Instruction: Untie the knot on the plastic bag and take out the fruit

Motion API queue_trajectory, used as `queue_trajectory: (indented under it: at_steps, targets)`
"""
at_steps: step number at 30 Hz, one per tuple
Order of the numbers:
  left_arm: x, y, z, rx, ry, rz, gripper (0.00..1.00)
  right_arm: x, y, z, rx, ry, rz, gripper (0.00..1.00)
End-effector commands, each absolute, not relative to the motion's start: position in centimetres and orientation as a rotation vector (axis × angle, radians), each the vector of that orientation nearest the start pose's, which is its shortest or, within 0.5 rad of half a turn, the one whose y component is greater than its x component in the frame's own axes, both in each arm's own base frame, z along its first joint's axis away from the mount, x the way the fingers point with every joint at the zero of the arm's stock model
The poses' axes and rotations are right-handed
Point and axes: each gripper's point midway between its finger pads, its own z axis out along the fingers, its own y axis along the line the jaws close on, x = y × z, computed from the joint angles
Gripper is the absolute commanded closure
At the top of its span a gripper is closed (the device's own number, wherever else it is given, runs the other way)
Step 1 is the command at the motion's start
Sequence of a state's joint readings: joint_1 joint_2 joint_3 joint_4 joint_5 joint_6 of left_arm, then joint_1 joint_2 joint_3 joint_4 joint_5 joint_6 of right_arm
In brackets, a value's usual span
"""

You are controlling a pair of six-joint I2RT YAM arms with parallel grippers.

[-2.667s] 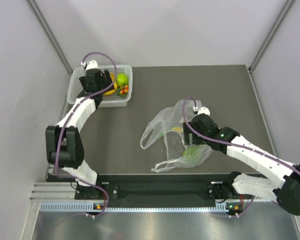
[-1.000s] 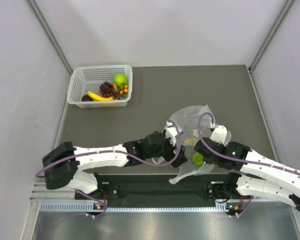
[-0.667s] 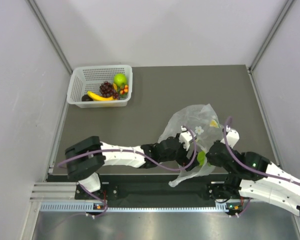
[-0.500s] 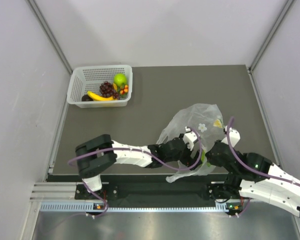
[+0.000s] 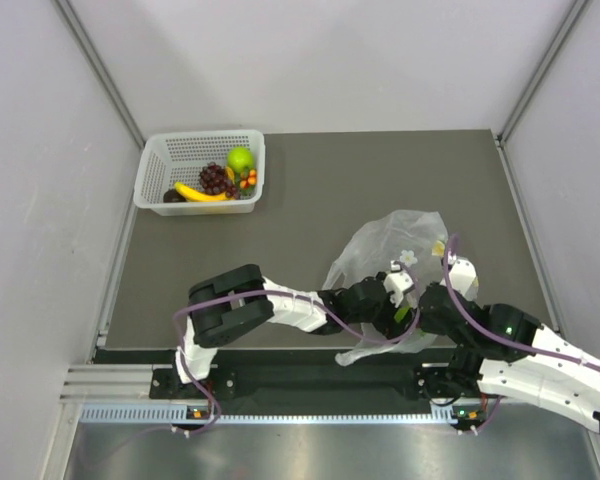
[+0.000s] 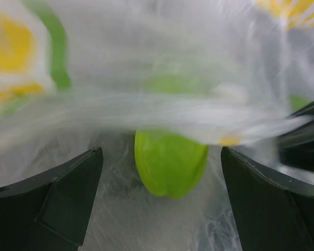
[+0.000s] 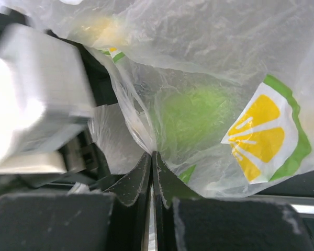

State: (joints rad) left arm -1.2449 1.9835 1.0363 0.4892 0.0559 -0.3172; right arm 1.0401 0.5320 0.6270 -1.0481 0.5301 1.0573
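- White perforated basket (image 5: pixel 156 172) is sitting at the far left corner of the dark table (image 5: pixel 310 200), well apart from both grippers.
- The basket is holding 5 kinds of fruit: a dark round one at the near left corner, green apple (image 5: pixel 241 158) at the far right side, dark grape bunch (image 5: pixel 216 178) in the middle, banana (image 5: pixel 202 192) along the near wall, and small orange-red fruits (image 5: pixel 248 180) just beside the apple.
- Left arm (image 5: pixel 280 308) is lying low along the near table edge, reaching rightward with its wrist at the bag.
- Left gripper (image 6: pixel 161 157) is standing wide open, its 2 dark fingers (image 6: pixel 57 198) far apart and closing on nothing. It is pointing straight at 1 green fruit (image 6: pixel 170 163), which is showing in the gap between them. Blurred film is hanging across the upper part of this wrist view.
- Plastic bag (image 5: pixel 390 245) is sitting right of centre near the front table edge, puffed up, with its flower prints showing; the 2 grippers are meeting at its near side.
- The green fruit (image 5: pixel 404 315) is lying low in the bag between the 2 grippers. From the right wrist it is reading as a green blur behind the film (image 7: pixel 196 115).
- Right gripper (image 7: pixel 152 157) is pinching a fold of the bag film, fingertips pressed together with only film between them. The left gripper's white body is filling the left of that view, just beside the pinch.
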Motion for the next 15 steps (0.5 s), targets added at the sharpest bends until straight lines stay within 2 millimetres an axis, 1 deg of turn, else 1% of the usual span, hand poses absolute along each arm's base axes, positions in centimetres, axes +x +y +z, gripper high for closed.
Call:
queue_trajectory:
  at_steps: [1,3,5,6,7,8,9,10,11,12,13,14,15]
  targets:
    - [13.3,-52.7,6.1,1.093,1.819,-1.120,0.01,13.7,12.9,13.7,0.247,2.303,0.479,1.00]
    - [12.9,-52.7,5.2,1.115,1.825,-1.128,0.01,13.7,13.0,13.8,0.240,2.304,0.476,1.00]
    - [13.0,-52.7,4.1,1.119,1.846,-1.110,0.05,13.8,13.1,13.8,0.231,2.304,0.477,1.00]
    - [13.4,-52.8,3.9,1.107,1.853,-1.091,0.07,13.9,13.2,13.8,0.229,2.304,0.474,1.00]
    - [13.5,-52.7,3.5,1.109,1.859,-1.081,0.17,13.9,13.3,13.9,0.224,2.303,0.472,1.00]
    - [13.5,-52.6,3.4,1.109,1.860,-1.077,0.24,13.9,13.3,13.9,0.224,2.303,0.475,1.00]
    - [13.5,-52.6,3.5,1.110,1.855,-1.076,0.31,13.9,13.3,13.9,0.224,2.304,0.469,1.00]
    - [13.8,-52.6,3.8,1.102,1.848,-1.069,0.40,13.9,13.2,13.9,0.221,2.302,0.468,1.00]
    - [13.8,-52.3,3.7,1.099,1.852,-1.058,0.62,14.0,13.2,13.9,0.223,2.301,0.465,1.00]
    - [13.8,-52.1,3.9,1.096,1.848,-1.057,0.75,14.0,13.2,13.9,0.223,2.300,0.466,1.00]
    - [14.2,-52.0,4.9,1.075,1.827,-1.047,0.89,14.0,13.2,13.9,0.225,2.298,0.467,1.00]
    - [14.2,-51.5,4.9,1.067,1.835,-1.033,1.00,14.0,13.1,13.8,0.226,2.296,0.463,1.00]
    - [14.4,-51.1,5.3,1.054,1.834,-1.019,1.00,14.0,13.1,13.9,0.224,2.295,0.461,1.00]
